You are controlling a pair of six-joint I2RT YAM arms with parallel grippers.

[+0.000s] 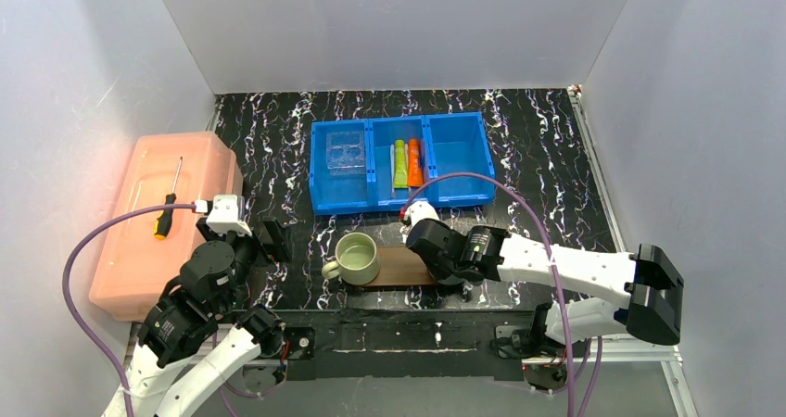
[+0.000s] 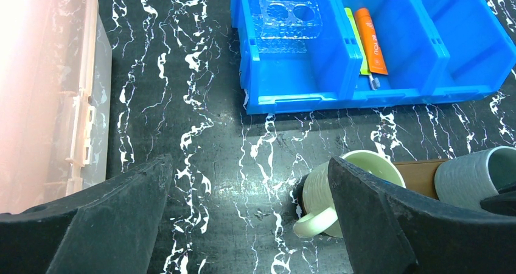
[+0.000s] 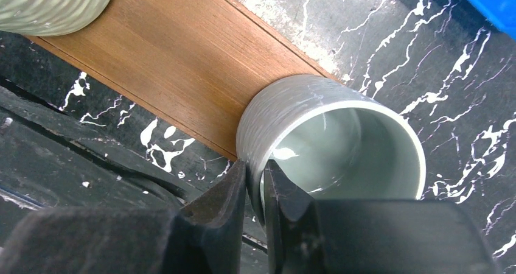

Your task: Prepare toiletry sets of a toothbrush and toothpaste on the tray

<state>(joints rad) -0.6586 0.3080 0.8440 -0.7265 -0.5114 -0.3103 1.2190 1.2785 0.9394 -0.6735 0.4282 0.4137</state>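
The lime-green tube (image 2: 356, 42) and the orange tube (image 2: 372, 39) lie side by side in the middle compartment of the blue bin (image 2: 292, 97), green at 9 o'clock of orange. I see white lettering along the orange one, too small for me to read. The tray (image 3: 176, 61) sits on the worktop (image 2: 201, 103) at 6 o'clock of the bin. A green mug (image 1: 357, 258) stands on its 9 o'clock end. At its 3 o'clock end my right end effector (image 3: 255, 167) pinches the rim wall of a grey mug (image 3: 292, 112), 1 finger inside, 1 outside; that arm reaches in low from 3 o'clock. My left end effector (image 2: 249, 161) is spread wide, hovering at 9 o'clock of the green mug, its arm folded beside a pink box (image 1: 120, 259) carrying a screwdriver (image 1: 167, 199).
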